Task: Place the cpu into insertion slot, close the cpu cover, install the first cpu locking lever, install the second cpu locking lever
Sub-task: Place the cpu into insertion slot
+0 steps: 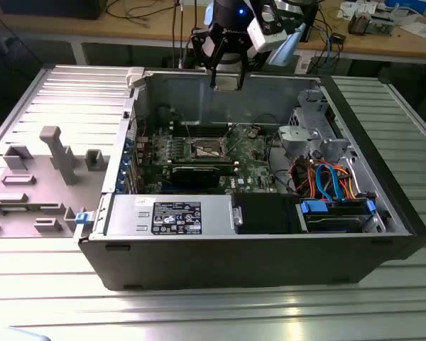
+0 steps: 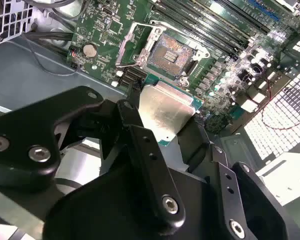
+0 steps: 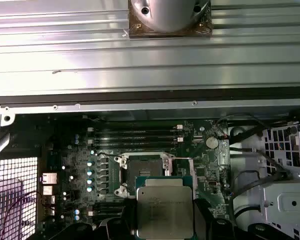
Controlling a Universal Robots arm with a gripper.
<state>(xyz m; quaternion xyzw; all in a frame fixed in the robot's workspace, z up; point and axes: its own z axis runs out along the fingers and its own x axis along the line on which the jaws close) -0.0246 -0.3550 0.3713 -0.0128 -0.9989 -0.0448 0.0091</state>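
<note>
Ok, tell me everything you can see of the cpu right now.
The cpu is a flat square chip with a silver-grey metal top and a thin green edge. The gripper holds it by two opposite edges in the air above the green board, still well above the insertion slot.

A ribbed, silvery metal tabletop (image 1: 199, 312) carries an open desktop computer case (image 1: 248, 259), which lies on its side near the middle with its inside facing up. Just beside the case, at the exterior view's left, a grey plastic fixture plate (image 1: 28, 192) with upright blocks rests flat on the same slats.
</note>
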